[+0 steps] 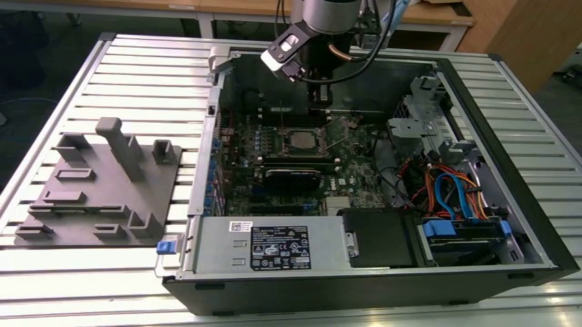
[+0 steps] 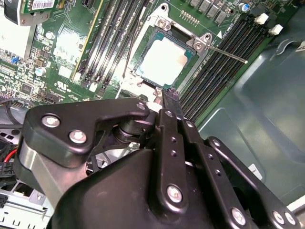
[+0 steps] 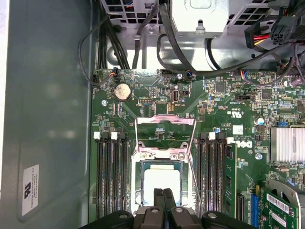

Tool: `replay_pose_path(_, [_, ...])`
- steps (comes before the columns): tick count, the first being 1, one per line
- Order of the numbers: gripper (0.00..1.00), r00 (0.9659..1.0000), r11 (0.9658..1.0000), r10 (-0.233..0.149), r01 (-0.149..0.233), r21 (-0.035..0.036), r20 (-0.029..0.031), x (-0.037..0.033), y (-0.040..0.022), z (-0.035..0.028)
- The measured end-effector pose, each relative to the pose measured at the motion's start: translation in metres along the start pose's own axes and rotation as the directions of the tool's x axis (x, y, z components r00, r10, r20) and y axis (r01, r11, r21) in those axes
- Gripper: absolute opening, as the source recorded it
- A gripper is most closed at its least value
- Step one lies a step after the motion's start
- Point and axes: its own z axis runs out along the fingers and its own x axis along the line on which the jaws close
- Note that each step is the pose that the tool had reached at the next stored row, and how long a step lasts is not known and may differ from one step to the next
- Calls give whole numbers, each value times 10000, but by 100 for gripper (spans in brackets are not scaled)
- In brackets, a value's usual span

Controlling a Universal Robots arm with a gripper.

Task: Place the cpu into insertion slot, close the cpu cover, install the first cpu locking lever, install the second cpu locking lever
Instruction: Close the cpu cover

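The cpu (image 3: 162,183), a silver-topped square, lies inside the insertion slot (image 3: 139,181) on the green motherboard; both wrist views show it (image 2: 164,59). Beside the socket, the cpu cover (image 3: 166,119) is swung open, and green board shows through its window. One thin locking lever (image 2: 224,52) sticks out free beside the socket, seen also as a rod (image 3: 193,176). My gripper (image 3: 163,193) is shut with nothing between its fingers, its tips (image 2: 169,93) hovering at the socket's edge. In the exterior view the gripper (image 1: 318,109) hangs inside the case just behind the socket (image 1: 300,140).
The open computer case (image 1: 509,170) lies on a slatted table, with the grey power supply box (image 1: 272,248) at the front. Cables and a drive cage (image 1: 454,197) sit at the exterior view's right. A grey fixture plate (image 1: 100,184) stands outside the case. Memory slots (image 3: 112,176) flank the socket.
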Motion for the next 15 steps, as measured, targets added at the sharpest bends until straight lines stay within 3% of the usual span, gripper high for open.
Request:
replay_pose_path(8, [10,10000,10000,1,-1,1,3,0,5,0])
replay_pose_path(15, [10,10000,10000,0,0,5,2,0,87,3])
